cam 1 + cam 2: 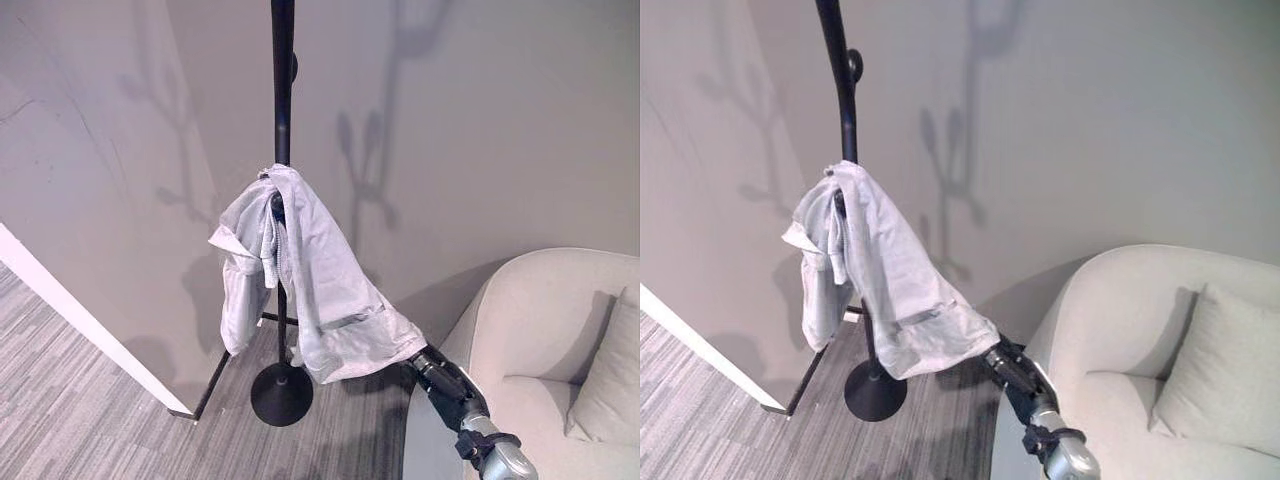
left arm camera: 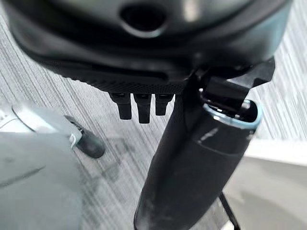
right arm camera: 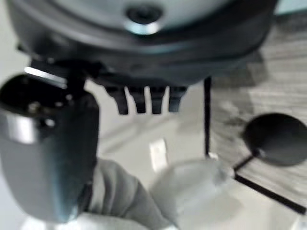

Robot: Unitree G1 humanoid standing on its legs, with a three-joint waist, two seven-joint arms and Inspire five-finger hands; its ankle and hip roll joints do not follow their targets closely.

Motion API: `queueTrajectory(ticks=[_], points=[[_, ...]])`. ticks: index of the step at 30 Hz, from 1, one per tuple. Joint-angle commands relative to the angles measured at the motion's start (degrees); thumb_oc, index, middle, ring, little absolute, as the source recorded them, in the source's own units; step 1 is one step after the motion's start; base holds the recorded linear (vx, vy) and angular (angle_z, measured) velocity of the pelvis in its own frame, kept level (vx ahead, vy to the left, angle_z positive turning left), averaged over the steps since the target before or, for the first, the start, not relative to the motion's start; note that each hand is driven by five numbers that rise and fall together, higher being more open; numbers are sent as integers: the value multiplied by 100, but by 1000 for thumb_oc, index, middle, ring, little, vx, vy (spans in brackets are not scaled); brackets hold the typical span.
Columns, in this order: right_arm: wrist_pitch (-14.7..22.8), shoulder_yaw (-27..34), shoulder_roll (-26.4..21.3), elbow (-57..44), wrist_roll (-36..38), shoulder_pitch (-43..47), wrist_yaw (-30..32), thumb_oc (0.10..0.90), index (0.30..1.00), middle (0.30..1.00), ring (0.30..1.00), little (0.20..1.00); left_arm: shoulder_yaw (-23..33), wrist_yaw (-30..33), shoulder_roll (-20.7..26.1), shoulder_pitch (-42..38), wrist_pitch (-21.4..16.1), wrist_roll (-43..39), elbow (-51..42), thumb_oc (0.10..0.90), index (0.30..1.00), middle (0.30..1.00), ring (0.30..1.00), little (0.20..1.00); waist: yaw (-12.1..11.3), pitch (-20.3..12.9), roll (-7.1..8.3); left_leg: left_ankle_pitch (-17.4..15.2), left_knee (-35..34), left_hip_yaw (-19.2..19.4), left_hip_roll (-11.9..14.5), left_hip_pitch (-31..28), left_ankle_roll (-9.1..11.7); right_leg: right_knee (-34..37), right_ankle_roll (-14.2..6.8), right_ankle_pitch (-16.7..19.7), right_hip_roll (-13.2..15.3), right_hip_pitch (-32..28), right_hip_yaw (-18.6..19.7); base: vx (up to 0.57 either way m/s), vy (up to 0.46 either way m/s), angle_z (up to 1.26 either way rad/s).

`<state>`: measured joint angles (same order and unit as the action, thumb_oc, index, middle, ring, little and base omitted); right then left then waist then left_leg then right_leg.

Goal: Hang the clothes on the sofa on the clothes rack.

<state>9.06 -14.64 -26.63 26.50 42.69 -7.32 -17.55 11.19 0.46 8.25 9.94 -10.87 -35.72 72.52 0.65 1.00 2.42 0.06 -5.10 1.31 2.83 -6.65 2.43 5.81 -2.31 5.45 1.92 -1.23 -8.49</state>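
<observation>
Shirt [image 1: 300,270] draped over a hook of the rack [image 1: 283,80], centre of frame, hanging free above the base [image 1: 281,393]; likely placed so the hook bears its weight. Right hand [image 1: 440,375], lower right, reaches up to the shirt's lower hem; thumb meets cloth, but whether it pinches I cannot tell. Left hand [image 2: 144,103] hangs over floor, fingers relaxed, holding nothing. Sofa [image 1: 560,320] at right.

Plain beige walls [image 1: 500,120] meet in a corner, w/ a white skirting strip [image 1: 90,330] along the left one. Floor is grey striped carpet [image 1: 70,420]. Cream sofa [image 1: 1120,330] at right w/ a matching cushion [image 1: 1225,370]; light prob. from above, throwing branching shadows on the wall
</observation>
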Motion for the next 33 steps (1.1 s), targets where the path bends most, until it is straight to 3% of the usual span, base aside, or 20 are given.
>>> queueTrajectory(ticks=[1, 5, 8, 13, 16, 19, 20, 22, 26, 29, 30, 33], points=[[26, -374, -555, -25, -550, 487, -575, 800, 900, 900, 900, 900, -266, -270, 302, -407, -149, 243, 179, 800, 900, 900, 900, 900, -84, -258, 175, -142, 96, 64, 140, 478, 91, -151, -379, -790, 246, -160, -56, -9, 5, -6], [-55, -1023, -448, 925, -1595, 750, -451, 800, 900, 900, 900, 900, -561, -352, 341, -510, -116, 429, 258, 800, 900, 900, 900, 900, -121, -270, 175, -142, 98, 30, 140, 470, 85, -156, -361, -823, 248, -188, -79, 0, 6, -10], [-106, -1197, -406, 826, -1688, 841, -513, 800, 900, 900, 900, 900, -689, -330, 320, -537, -98, 575, 296, 800, 900, 900, 900, 900, -136, -270, 171, -141, 103, 2, 129, 475, 78, -169, -354, -840, 250, -199, -98, 2, 5, -1], [154, -1427, -1092, 105, -2680, 1148, -350, 800, 900, 900, 900, 900, -735, -266, 298, -461, -106, 781, 267, 800, 900, 900, 900, 900, -118, -274, 176, -166, 98, -14, 127, 456, 71, -192, -358, -855, 258, -203, -103, 0, 0, 0], [361, -1033, -1318, -170, -3121, 1181, 219, 800, 900, 900, 900, 900, -668, -66, 268, -465, -159, 833, 231, 800, 900, 900, 900, 900, -75, -269, 150, -184, 100, -3, 121, 445, 55, -191, -372, -847, 269, -202, -99, 0, 0, 0], [563, -232, -1016, -515, -3189, 959, 894, 800, 900, 900, 900, 900, -664, 137, 224, -467, -213, 938, 158, 800, 900, 900, 900, 900, -55, -265, 117, -198, 103, 1, 107, 444, 26, -196, -379, -839, 282, -194, -89, 0, 0, 0], [697, 217, -643, -782, -3082, 814, 1220, 800, 900, 900, 900, 900, -712, 236, 183, -466, -236, 1062, 135, 800, 900, 900, 900, 900, -39, -269, 93, -206, 106, 4, 93, 450, 7, -208, -373, -841, 288, -186, -85, 0, 0, 0], [792, 488, -429, -1108, -2924, 708, 1387, 800, 900, 900, 900, 900, -770, 292, 159, -445, -253, 1123, 95, 800, 900, 900, 900, 900, -43, -272, 84, -213, 106, -3, 88, 456, 0, -212, -368, -848, 287, -185, -87, 0, 0, 0], [892, 620, -241, -1560, -2510, 695, 1362, 800, 900, 900, 900, 900, -795, 304, 149, -403, -244, 1118, 97, 800, 900, 900, 900, 900, -55, -277, 88, -220, 104, -5, 89, 457, -1, -215, -356, -853, 274, -170, -68, 2, 0, -1], [896, 582, -161, -1749, -1564, 686, 927, 800, 900, 900, 900, 900, -834, 314, 168, -374, -291, 1064, 38, 800, 900, 900, 900, 900, -65, -282, 106, -219, 103, -10, 90, 458, 4, -209, -342, -859, 263, -177, -66, 0, -1, 1], [721, 290, 8, -1664, -202, 786, 208, 800, 900, 900, 900, 900, -940, 229, 204, -341, -285, 1061, 36, 800, 900, 900, 900, 900, -119, -288, 136, -211, 104, -19, 93, 456, 19, -212, -335, -868, 253, -189, -81, 0, 0, 0], [565, -222, -75, -1626, -28, 989, -111, 800, 900, 900, 900, 900, -1041, 135, 220, -330, -276, 1145, 64, 800, 900, 900, 900, 900, -173, -298, 158, -206, 106, -34, 96, 453, 29, -211, -328, -879, 247, -191, -92, 0, 0, 0]])
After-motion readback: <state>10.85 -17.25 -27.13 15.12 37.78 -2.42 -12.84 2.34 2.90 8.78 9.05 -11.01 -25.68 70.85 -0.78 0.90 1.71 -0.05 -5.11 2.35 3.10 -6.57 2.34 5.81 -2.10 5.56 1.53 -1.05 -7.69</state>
